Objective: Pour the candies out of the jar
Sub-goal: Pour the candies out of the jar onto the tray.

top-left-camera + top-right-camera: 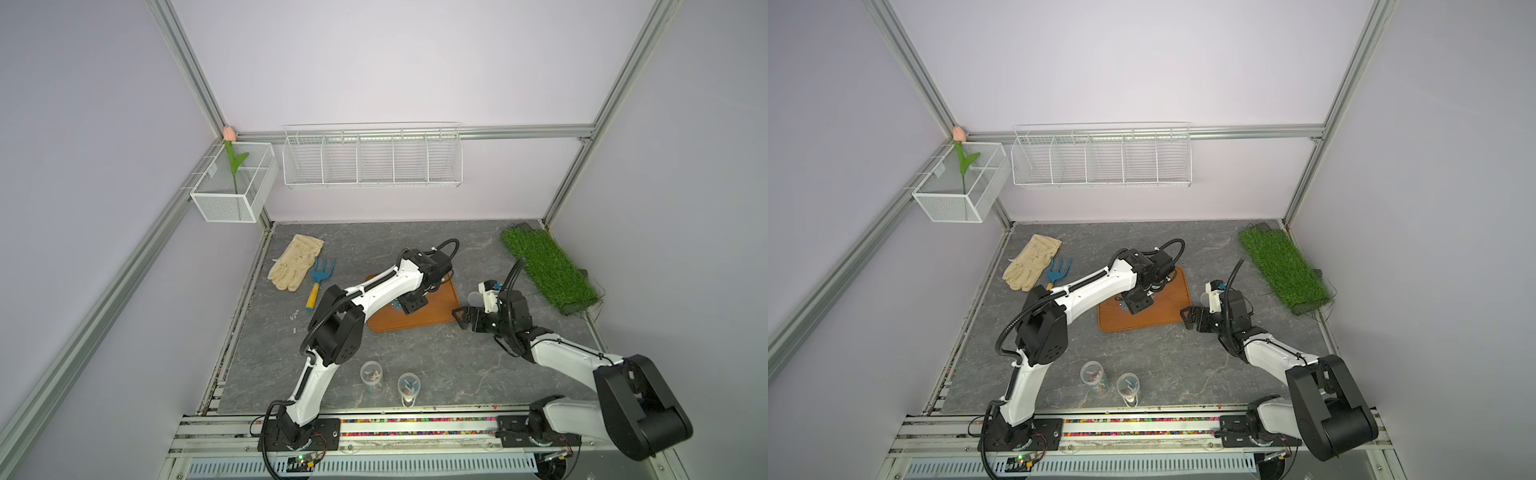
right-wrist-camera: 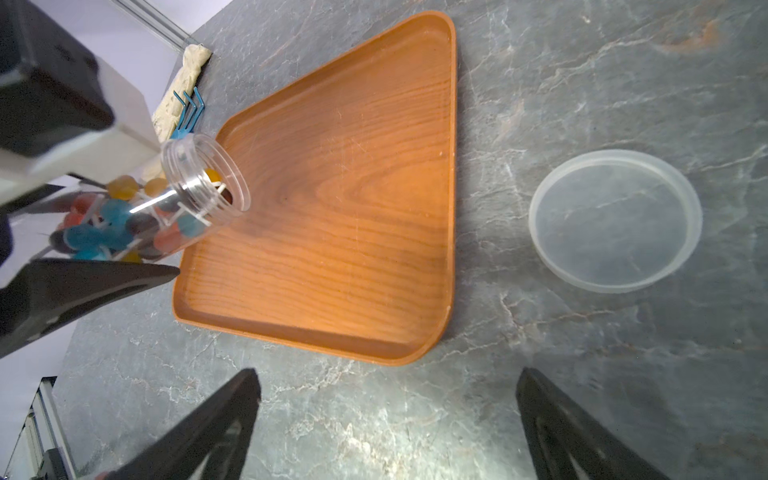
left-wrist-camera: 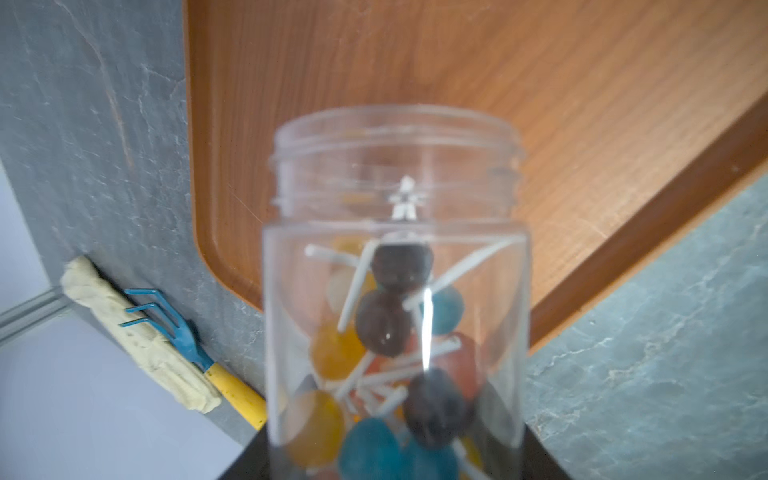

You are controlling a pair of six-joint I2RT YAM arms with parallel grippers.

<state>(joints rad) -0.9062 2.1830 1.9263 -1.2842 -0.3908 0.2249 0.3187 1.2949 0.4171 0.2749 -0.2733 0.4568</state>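
My left gripper (image 3: 395,469) is shut on a clear, lidless jar (image 3: 395,187) and holds it tilted, mouth over the left part of a wooden tray (image 2: 353,187). The candies (image 3: 382,324), small lollipops with blue, brown, orange and pink heads on white sticks, all lie inside the jar (image 2: 199,187). In both top views the left gripper (image 1: 409,305) (image 1: 1136,303) hovers over the tray (image 1: 440,307), and the arm hides most of the jar. My right gripper (image 2: 388,374) (image 1: 463,318) stands open and holds nothing, low over the table just off the tray's right edge.
A clear round lid (image 2: 615,220) lies on the table right of the tray. Two more clear jars (image 1: 371,372) (image 1: 408,384) stand near the front edge. A glove (image 1: 296,262) and a blue hand rake (image 1: 320,278) lie at the left, a grass mat (image 1: 548,270) at the right.
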